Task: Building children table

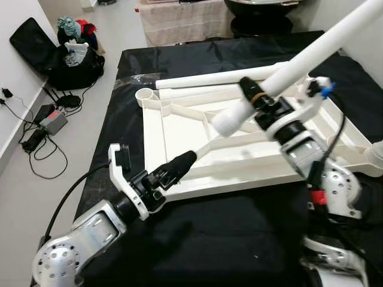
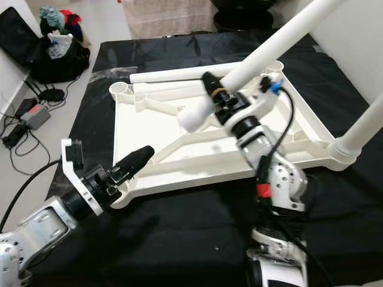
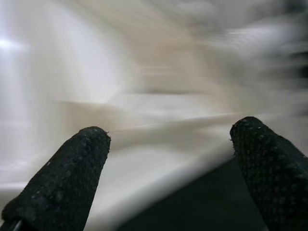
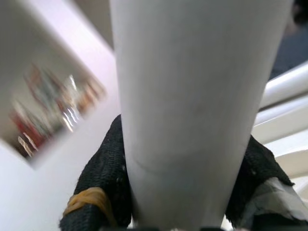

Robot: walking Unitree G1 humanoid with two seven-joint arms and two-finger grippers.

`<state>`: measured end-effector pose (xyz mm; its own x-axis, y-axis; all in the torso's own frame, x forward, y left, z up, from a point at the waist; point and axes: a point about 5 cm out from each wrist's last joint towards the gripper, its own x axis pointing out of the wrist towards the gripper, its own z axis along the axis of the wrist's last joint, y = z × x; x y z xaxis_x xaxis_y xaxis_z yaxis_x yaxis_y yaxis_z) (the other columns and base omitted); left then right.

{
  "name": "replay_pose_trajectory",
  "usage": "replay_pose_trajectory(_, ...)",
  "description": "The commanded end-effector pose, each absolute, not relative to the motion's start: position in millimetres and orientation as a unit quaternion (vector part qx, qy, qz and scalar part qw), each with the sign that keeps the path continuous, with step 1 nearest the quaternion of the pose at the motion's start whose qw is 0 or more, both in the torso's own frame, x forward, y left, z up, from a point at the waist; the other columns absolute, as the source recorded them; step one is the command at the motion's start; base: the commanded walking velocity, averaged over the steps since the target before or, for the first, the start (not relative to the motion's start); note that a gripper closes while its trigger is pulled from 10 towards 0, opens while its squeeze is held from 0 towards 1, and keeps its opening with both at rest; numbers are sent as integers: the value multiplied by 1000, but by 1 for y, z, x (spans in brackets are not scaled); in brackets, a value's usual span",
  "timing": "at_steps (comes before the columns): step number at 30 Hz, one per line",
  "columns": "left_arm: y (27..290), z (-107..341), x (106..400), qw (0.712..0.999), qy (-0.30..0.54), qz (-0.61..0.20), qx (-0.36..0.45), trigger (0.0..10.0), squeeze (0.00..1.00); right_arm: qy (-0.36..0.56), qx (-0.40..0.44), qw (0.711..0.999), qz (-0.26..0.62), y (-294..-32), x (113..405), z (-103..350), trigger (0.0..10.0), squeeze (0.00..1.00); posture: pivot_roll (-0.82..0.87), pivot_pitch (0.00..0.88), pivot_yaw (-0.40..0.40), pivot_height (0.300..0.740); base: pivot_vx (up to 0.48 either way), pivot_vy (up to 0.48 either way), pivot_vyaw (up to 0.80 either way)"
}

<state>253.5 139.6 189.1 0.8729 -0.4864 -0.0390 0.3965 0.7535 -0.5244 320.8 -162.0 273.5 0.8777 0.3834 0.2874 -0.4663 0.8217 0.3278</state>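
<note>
Black cloth covers the work surface, wrinkled near its far edge. Light grey floor runs along the robot's left and far side. White wall on the left, with a wall plug low down. Black bag against that wall, stuffed with colourful items. Grey power adapter and black cables lie on the floor. Beige-draped furniture stands at the far end.

A black bag stuffed with clothes sits on the floor by the wall, near cables and a power adapter.
</note>
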Motion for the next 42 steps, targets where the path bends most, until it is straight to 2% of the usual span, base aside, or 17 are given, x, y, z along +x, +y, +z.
replay_pose_trajectory(1,153,182,265,975,74,-142,-155,10000,0,-79,101,952,279,-133,309,257,10000,0,-5,179,27,740,0,0,0)
replay_pose_trajectory(4,153,182,266,980,70,-133,-133,10000,0,-72,82,952,287,-128,306,252,10000,0,-5,179,27,740,0,0,0)
replay_pose_trajectory(5,151,181,267,985,66,-126,-97,10000,0,-67,73,952,290,-124,303,245,10000,0,-8,181,27,740,0,0,0)
replay_pose_trajectory(6,149,178,270,990,68,-92,-83,10000,0,-56,62,956,283,-118,300,233,10000,0,-9,186,30,740,0,0,0)
replay_pose_trajectory(8,148,176,270,993,65,-76,-57,10000,0,-53,57,958,278,-117,298,229,10000,0,-11,187,32,740,0,0,0)
replay_pose_trajectory(16,149,178,270,998,37,-55,1,10000,0,-55,47,964,255,-120,297,222,10000,0,-10,195,36,740,0,0,0)
replay_pose_trajectory(21,149,178,272,998,17,-46,40,10000,0,-68,42,965,248,-122,295,225,10000,0,-12,194,39,740,0,472,0)
replay_pose_trajectory(36,137,184,282,997,-14,-54,44,10000,0,-141,18,961,239,-121,294,255,10000,0,-14,196,37,740,0,476,0)
replay_pose_trajectory(42,124,177,277,994,-6,-111,18,10000,0,-136,9,964,228,-124,297,252,10000,0,-14,204,33,740,0,0,0)
